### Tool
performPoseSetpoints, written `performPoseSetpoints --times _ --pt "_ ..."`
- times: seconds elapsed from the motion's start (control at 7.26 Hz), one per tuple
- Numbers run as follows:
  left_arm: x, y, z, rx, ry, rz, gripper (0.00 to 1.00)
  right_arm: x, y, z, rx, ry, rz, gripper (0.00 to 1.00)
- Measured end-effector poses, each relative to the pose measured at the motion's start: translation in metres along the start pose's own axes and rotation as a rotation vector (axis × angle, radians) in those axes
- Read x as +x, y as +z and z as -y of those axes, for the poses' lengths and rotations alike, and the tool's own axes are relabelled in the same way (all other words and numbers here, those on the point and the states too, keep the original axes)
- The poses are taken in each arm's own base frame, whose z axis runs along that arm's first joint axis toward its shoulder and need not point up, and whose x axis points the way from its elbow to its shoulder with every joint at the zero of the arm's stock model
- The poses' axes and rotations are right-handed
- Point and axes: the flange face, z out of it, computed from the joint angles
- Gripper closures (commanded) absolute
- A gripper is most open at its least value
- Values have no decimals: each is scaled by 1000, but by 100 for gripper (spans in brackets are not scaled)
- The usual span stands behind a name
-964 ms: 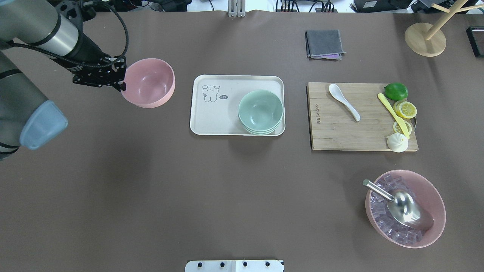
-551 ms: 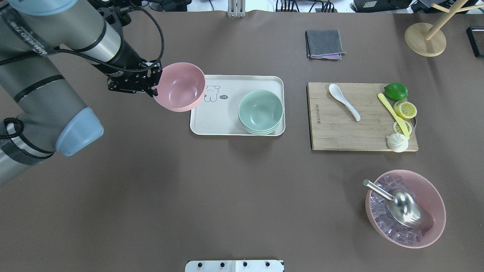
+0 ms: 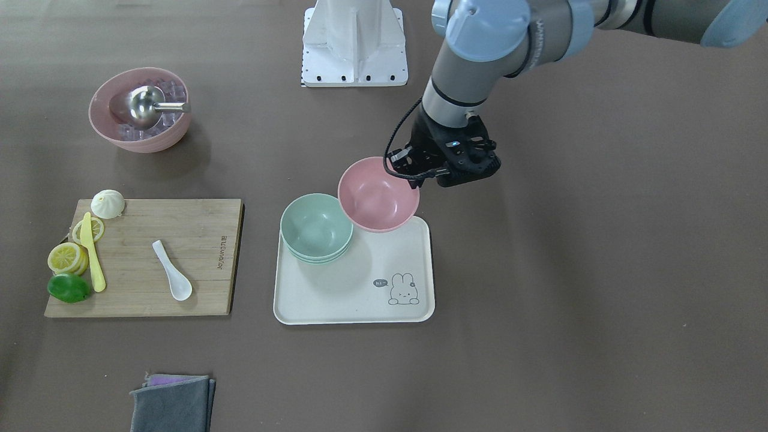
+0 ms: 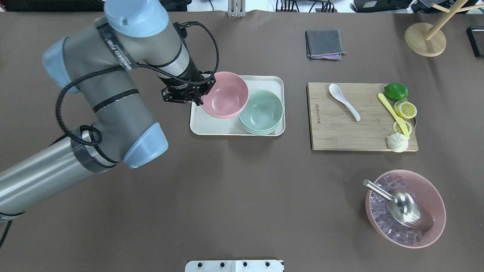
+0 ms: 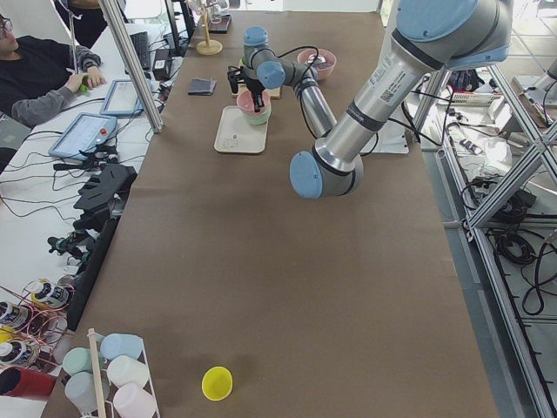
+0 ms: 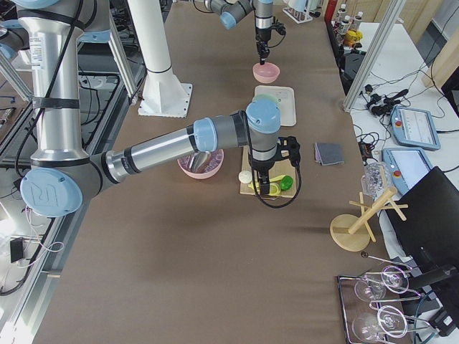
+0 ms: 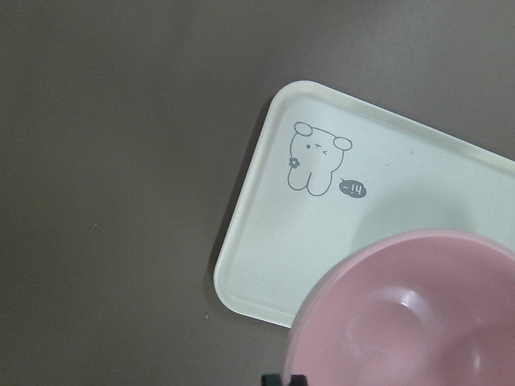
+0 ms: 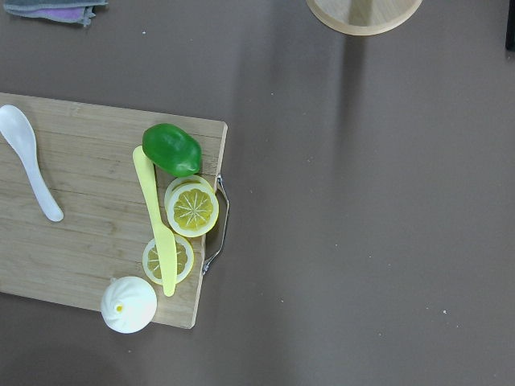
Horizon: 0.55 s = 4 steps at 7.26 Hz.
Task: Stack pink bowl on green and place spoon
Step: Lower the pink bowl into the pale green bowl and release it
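Pink bowl (image 4: 225, 95) held over the tray (image 4: 213, 127)

The left tool (image 4: 200, 99) is clenched on the pink bowl's rim, holding it above the tray toward the bench's far edge, just beside the green bowls (image 4: 261, 110). Best to centre it level over their rim before lowering and letting go. The spoon (image 4: 343, 101) lies on the board (image 4: 332, 132); I cannot tell the right tool's state.

light: bright, even, overhead | shadows: soft | glare: scoop (image 4: 410, 211) | focus: sharp

Grey tubes (image 4: 113, 102); blue joint caps (image 4: 145, 145); black cable (image 4: 217, 47).
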Motion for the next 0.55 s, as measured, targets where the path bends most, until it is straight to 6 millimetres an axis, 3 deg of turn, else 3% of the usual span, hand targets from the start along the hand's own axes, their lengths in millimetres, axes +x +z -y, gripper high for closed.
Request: performPoseSetpoints --times 0.28,0.55 --pt "36 20 -9 7 -19 10 100 -1 1 0 -2 -2 0 0" --pt "44 31 -8 9 -17 -1 100 -2 2 1 -4 -4 1 0"
